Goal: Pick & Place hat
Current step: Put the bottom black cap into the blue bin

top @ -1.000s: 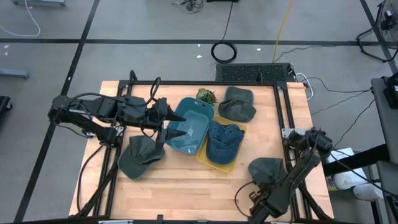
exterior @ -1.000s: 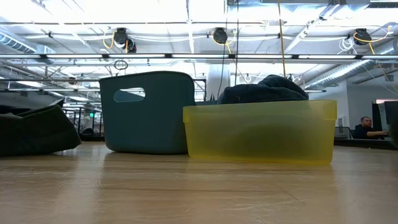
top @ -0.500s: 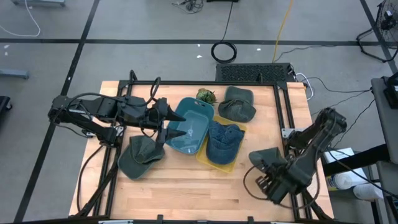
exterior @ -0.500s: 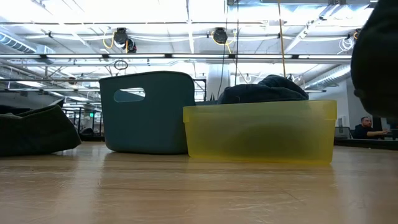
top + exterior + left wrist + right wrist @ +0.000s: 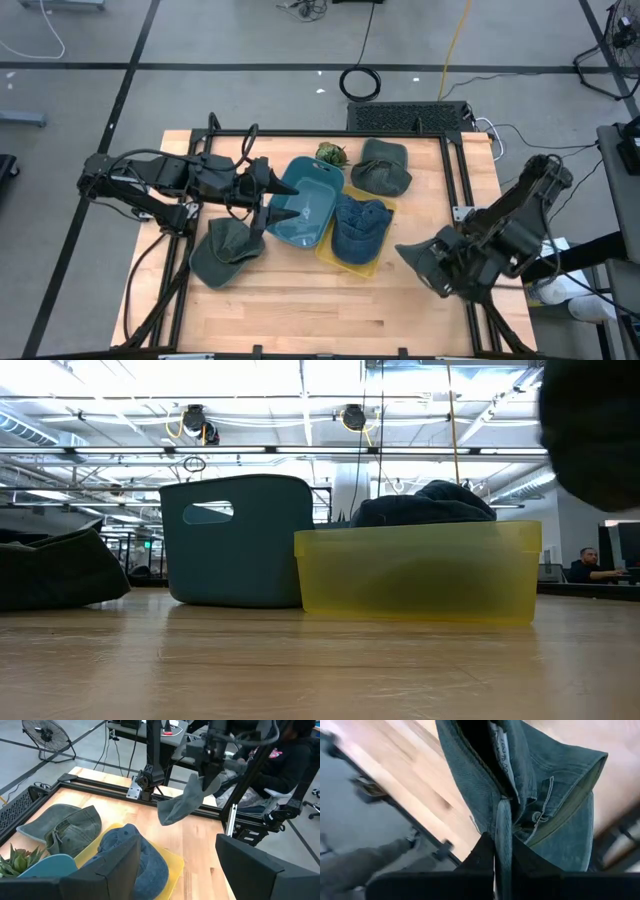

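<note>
A grey-green hat (image 5: 418,257) hangs clear of the table near its right edge, pinched at a fold by the right gripper (image 5: 496,851) and drooping limp with its brim lowest. A blue denim hat (image 5: 358,226) lies crown-up in the yellow tub (image 5: 383,254), beside the empty teal tub (image 5: 306,208). Two more green hats lie flat on the wood, one (image 5: 383,167) by the far edge and one (image 5: 222,250) left of the teal tub.

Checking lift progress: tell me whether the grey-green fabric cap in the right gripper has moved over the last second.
Yes. The grey-green fabric cap, pinched in the right gripper, has lifted off the wooden table, rising in the low view above the yellow translucent bin.
</note>
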